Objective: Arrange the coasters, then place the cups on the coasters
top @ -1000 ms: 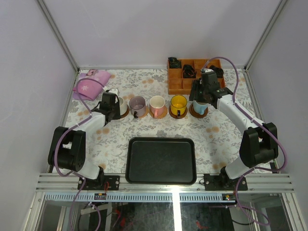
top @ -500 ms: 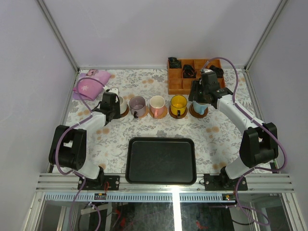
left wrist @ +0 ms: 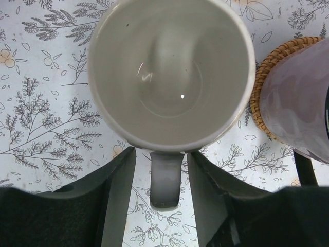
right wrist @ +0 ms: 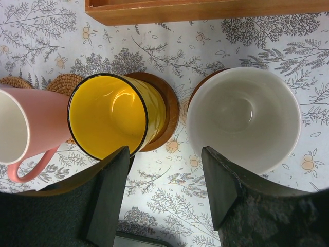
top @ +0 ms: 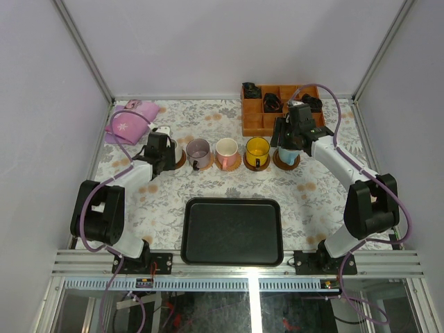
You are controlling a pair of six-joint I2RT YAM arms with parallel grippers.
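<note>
Five cups stand in a row on brown coasters. The cream-white cup (left wrist: 169, 72) fills the left wrist view and hides its coaster. Its handle (left wrist: 165, 180) lies between the fingers of my left gripper (left wrist: 160, 154), which is open with a gap on each side. Beside it the mauve cup (left wrist: 298, 103) sits on a woven coaster (left wrist: 259, 87). My right gripper (right wrist: 164, 154) is open over bare cloth, between the yellow cup (right wrist: 108, 116) on a dark coaster (right wrist: 169, 110) and the light blue cup (right wrist: 244, 118). The pink cup (right wrist: 31, 128) is further left. From above, the left gripper (top: 161, 149) and right gripper (top: 291, 135) stand at the row's two ends.
A black tray (top: 232, 231) lies at the near middle of the flowered tablecloth. An orange wooden compartment box (top: 267, 114) with black items stands just behind the right gripper. A pink cloth (top: 128, 123) lies at the back left.
The left gripper's fingers have spread apart off the cream-white cup's handle. The cups and the right arm have not moved.
</note>
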